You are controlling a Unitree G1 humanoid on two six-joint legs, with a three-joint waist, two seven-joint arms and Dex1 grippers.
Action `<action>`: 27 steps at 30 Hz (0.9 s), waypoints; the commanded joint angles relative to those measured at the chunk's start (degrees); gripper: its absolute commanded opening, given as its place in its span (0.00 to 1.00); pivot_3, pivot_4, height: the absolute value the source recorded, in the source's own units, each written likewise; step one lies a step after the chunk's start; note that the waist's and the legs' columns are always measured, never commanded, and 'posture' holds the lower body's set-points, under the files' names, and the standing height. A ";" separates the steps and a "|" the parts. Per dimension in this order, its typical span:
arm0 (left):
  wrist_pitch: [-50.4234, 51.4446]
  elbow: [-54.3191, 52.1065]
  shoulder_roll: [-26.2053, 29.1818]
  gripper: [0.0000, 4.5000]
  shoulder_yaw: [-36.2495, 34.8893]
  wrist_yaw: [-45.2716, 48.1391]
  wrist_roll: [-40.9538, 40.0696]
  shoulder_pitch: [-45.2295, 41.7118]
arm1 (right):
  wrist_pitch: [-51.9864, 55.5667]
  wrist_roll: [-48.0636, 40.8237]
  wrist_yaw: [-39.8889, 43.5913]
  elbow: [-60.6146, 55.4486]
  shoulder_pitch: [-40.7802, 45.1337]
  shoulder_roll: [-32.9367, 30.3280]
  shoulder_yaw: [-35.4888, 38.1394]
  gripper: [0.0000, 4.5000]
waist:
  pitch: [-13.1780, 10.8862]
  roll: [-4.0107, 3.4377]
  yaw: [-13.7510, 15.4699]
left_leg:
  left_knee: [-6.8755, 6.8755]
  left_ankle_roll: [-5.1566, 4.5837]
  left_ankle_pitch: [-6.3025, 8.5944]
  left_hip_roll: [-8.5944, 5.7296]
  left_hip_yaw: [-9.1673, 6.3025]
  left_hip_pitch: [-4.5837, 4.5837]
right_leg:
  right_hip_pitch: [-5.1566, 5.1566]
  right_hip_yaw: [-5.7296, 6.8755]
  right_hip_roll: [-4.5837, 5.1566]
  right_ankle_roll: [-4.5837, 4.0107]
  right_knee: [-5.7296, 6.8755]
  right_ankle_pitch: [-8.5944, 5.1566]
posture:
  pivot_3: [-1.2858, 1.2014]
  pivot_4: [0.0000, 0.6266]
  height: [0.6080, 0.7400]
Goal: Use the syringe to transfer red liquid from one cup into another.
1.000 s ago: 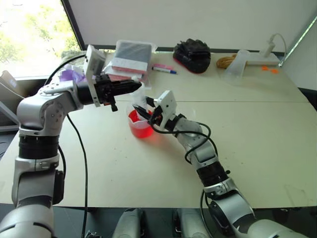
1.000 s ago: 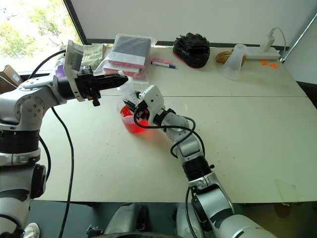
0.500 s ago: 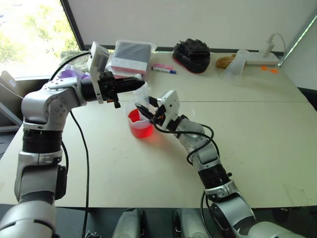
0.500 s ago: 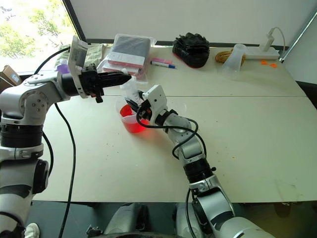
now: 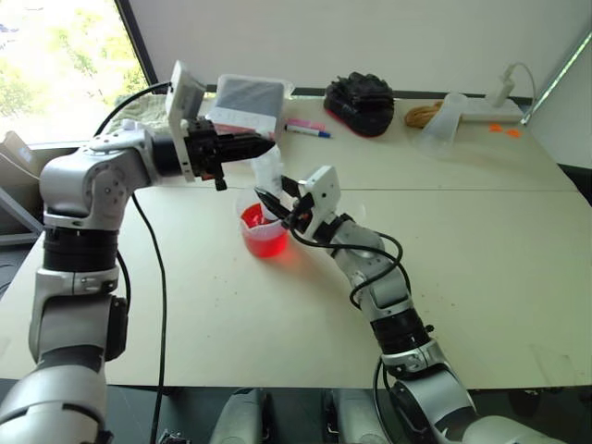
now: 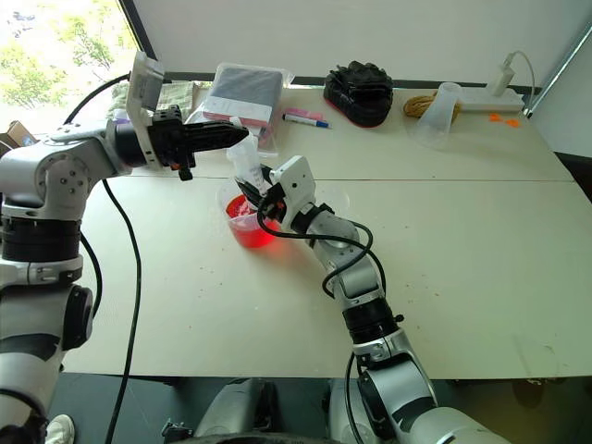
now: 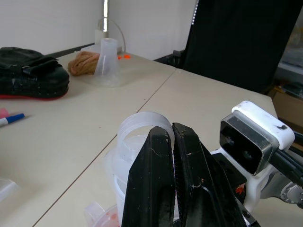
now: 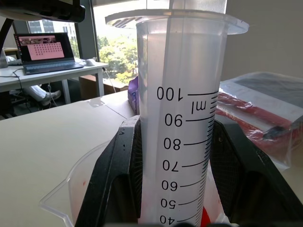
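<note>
Three clear plastic cups: one spouted (image 5: 262,231) at centre, one just right of it, partly hidden by the right gripper, one plain, upturned (image 5: 441,118), upper right. One clear graduated syringe (image 8: 182,118). One blue marker (image 5: 306,130).

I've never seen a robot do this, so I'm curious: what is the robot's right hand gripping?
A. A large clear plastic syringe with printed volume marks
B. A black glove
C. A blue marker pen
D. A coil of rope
A: the right hand has its two black fingers clamped around the large clear plastic syringe, whose barrel stands over the wide clear cup of red liquid.
</note>
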State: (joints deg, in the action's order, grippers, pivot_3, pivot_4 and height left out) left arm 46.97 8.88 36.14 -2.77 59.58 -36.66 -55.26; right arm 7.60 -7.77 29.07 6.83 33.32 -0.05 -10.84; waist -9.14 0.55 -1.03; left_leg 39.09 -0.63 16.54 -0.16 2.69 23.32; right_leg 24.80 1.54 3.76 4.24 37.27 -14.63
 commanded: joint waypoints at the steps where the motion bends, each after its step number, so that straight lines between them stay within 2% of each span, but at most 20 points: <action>1: -3.42 -0.22 0.37 0.00 -2.76 -0.87 0.48 -5.24 | 0.53 0.34 1.89 -1.26 -1.18 0.69 -3.49 0.31 | 0.00 0.00 0.00 | 0.00 0.00 0.00 0.00 0.00 0.00 | 0.00 0.00 0.00 0.00 0.00 0.00 | 0.52 0.24 1.00; 27: -2.64 -1.08 0.08 0.00 -3.36 -1.16 1.13 -6.60 | 0.47 0.15 2.58 -0.95 -1.06 0.96 -4.10 0.31 | 0.00 0.00 0.00 | 0.00 -0.01 0.00 0.00 0.00 0.00 | 0.00 0.00 -0.01 0.00 0.00 0.00 | 0.52 0.24 1.00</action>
State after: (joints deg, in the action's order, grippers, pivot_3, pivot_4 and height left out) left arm 46.89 10.35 35.87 -2.73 60.61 -35.23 -57.80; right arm 7.79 -8.14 29.01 6.77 32.71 0.07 -10.73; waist -9.14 0.55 -1.04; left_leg 39.09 -0.63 16.54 -0.16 2.68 23.31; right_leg 24.80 1.54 3.75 4.24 37.27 -14.63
